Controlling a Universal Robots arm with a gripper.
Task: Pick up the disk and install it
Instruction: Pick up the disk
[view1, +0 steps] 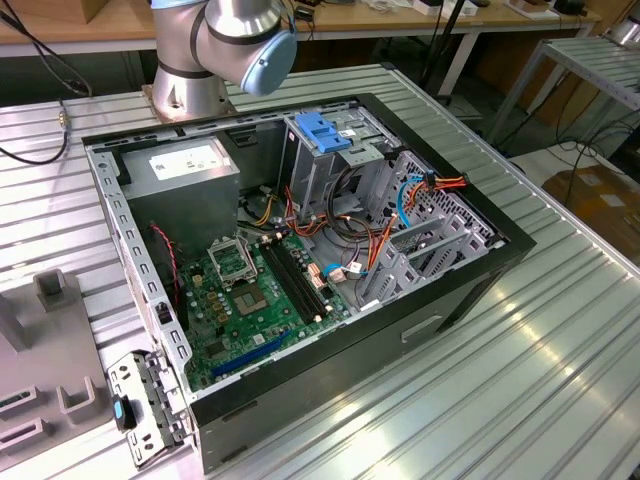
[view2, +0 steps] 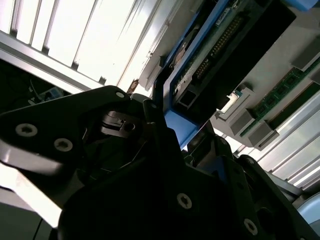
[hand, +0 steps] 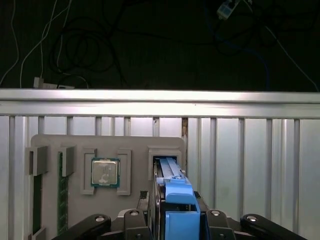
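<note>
On the worktop (hand: 250, 160) a grey tray (hand: 70, 142) holds a chip (hand: 105, 173), and next to the chip the disk (hand: 172, 200) stands on its edge in a slot, its long side pointing straight at the jaws, which pinch its blue sides.

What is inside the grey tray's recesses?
The grey tray holds a processor chip, a green memory stick, and the disk standing on edge; the disk hides its slot's floor.
</note>
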